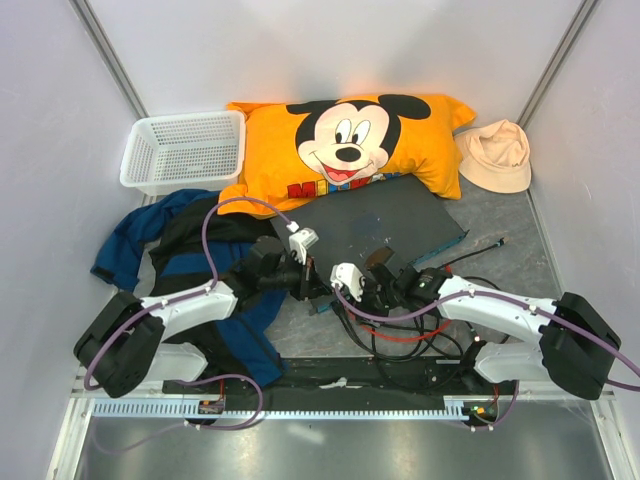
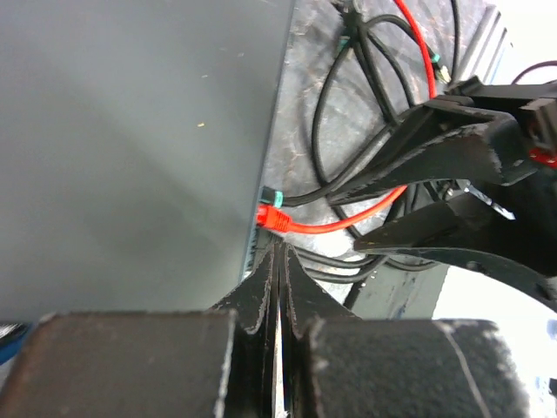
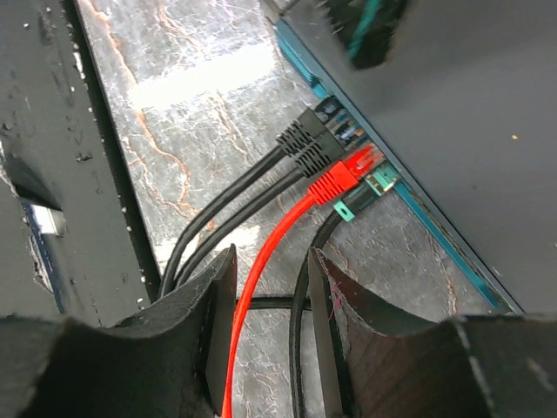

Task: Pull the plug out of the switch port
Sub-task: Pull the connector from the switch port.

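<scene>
We see the switch (image 1: 385, 225) lying flat just in front of the Mickey Mouse pillow (image 1: 345, 140), with the red plug (image 3: 344, 178) seated in its edge port. The right gripper (image 3: 270, 300) is partly open astride the red cable (image 3: 261, 287), grasping nothing. The left gripper (image 2: 278, 279) is pressed closed and empty beside the plug.

Two white-shelled arms (image 1: 190, 300), bulky black joints (image 1: 120, 352), looping purple cables (image 1: 205, 237), scuffed black jaws.

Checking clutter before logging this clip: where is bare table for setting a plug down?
Bare table lies right of the switch, in front of the bucket hat. Crowded: cable tangle at the switch's near edge; clothes cover the left.
</scene>
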Controlling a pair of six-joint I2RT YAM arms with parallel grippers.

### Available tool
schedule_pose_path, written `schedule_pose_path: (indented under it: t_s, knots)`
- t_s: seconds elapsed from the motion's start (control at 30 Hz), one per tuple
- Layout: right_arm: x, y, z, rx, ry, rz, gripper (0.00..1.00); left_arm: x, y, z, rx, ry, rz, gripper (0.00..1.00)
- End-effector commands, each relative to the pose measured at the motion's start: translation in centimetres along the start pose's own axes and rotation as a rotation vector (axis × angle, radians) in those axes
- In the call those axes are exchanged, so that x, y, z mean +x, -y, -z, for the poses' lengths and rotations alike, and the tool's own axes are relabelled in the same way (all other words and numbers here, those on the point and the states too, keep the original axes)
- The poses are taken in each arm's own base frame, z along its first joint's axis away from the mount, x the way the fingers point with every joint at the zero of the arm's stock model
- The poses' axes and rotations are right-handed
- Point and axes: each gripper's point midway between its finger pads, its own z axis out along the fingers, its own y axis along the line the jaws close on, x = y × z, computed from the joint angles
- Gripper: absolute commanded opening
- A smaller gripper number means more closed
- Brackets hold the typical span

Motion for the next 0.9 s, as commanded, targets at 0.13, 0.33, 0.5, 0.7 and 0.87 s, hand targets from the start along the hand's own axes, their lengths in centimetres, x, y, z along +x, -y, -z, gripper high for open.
schedule_pose_path:
  t_s: [0.13,0.33,0.5,0.7,0.87]
  knots:
    - [-0.3,-0.2,-0.3,-0.012,-0.003,0.060,0.47,-2.3,-1.2,0.9,-0.061,0.097,0.009,0.02]
    - [1.0,-0.1,-0.5,0.003,-0.063,0.118,0.50,-2.9,-1.3,1.1,-0.064,0.117,-0.001,0.02]
    - [1.9,0.3,-0.8,0.028,-0.105,0.132,0.49,-3.4,-1.3,1.4,-0.066,0.136,-0.004,0.02]
    - [2.8,-0.9,-1.5,-0.022,-0.162,0.178,0.48,-3.5,-1.3,1.8,-0.067,0.153,-0.011,0.02]
    - [3.2,-0.4,-1.4,0.005,-0.198,0.184,0.11,-2.9,-0.8,1.7,-0.033,0.139,-0.004,0.02]
